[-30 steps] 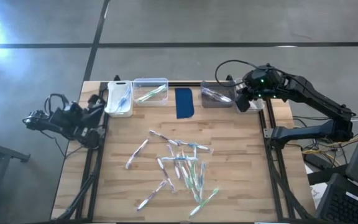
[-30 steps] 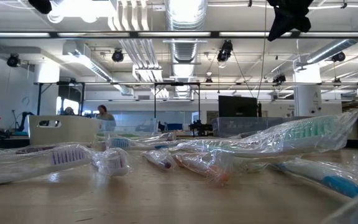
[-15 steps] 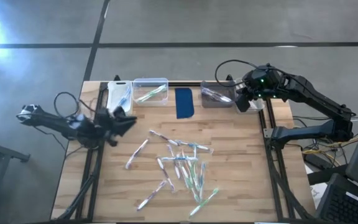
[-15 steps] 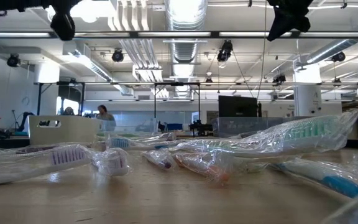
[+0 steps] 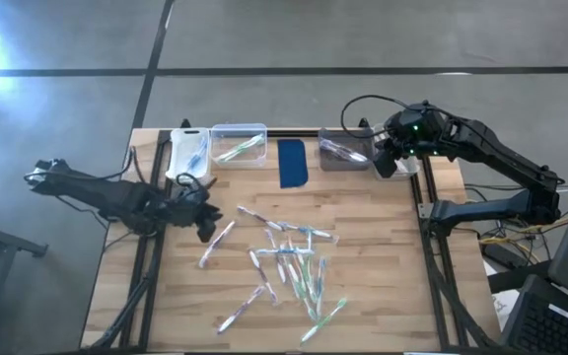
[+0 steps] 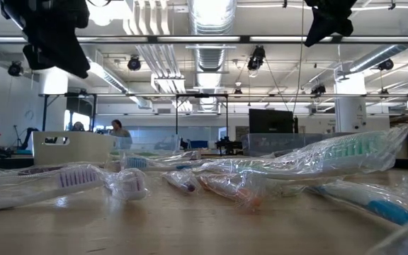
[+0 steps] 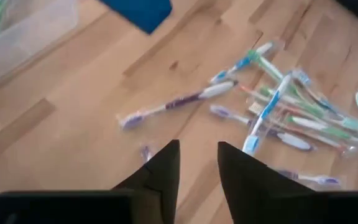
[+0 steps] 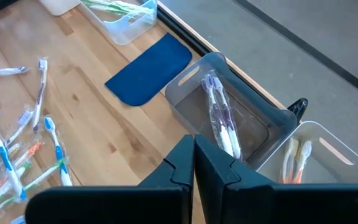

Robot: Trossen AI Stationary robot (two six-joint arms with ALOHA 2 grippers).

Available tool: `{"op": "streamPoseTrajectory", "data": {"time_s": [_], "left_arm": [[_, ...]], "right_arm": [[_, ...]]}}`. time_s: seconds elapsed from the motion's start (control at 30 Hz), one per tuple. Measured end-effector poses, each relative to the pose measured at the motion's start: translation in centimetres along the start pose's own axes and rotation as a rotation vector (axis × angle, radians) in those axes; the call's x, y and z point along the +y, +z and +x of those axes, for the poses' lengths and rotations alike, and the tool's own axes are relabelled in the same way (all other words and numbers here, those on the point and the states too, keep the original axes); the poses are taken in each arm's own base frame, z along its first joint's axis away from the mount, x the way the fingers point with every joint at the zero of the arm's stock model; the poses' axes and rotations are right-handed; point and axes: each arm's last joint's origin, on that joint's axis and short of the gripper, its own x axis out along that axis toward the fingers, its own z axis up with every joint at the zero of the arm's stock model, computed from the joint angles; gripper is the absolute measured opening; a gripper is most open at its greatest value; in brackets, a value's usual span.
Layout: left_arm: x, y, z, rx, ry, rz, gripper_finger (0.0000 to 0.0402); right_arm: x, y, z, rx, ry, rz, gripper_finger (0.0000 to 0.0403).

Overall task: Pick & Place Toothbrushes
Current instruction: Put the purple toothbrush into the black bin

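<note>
Your left gripper (image 5: 203, 219), fingers parted and empty, hovers over the counter (image 5: 383, 296) beside the scattered toothbrushes (image 5: 289, 264); your right gripper (image 5: 384, 163), fingers closed, hangs near the grey bin (image 5: 344, 150).

surface: wooden table (image 5: 383, 296) | on it: scattered toothbrushes (image 5: 286, 264), blue pad (image 5: 292, 163), four bins (image 5: 239, 145)

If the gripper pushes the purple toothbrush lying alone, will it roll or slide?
The purple toothbrush looks thin and light, so it would probably slide and pivot on the smooth wooden table. It appears stiff. Any wrapper on it would make it slippery.
</note>
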Motion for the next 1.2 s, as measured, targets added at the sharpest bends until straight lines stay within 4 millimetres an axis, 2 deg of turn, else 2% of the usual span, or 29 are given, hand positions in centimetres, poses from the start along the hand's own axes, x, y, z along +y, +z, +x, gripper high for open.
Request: {"op": "streamPoseTrajectory", "data": {"time_s": [0.23,0.33,0.47,0.77,1.2], "left_arm": [[-0.3,-0.5,0.9,0.136,0.062,-0.116,0.0187],[-0.1,-1.2,1.4,0.223,0.123,-0.187,0.0202],[-0.1,-2.0,2.2,0.362,0.176,-0.211,0.0201],[-1.1,-3.2,5.0,0.519,0.255,-0.184,0.0193],[-2.3,-4.9,9.5,0.618,0.326,-0.16,0.0192]], "right_arm": [[0.0,0.0,0.0,0.001,0.0,0.0,0.0008],[0.0,0.0,0.0,0.001,0.0,0.0,0.0008],[0.0,0.0,0.0,0.001,0.0,0.0,0.0008],[0.0,0.0,0.0,0.001,0.0,0.0,0.0008],[0.0,0.0,0.0,0.002,0.0,-0.019,0.0008]]}}
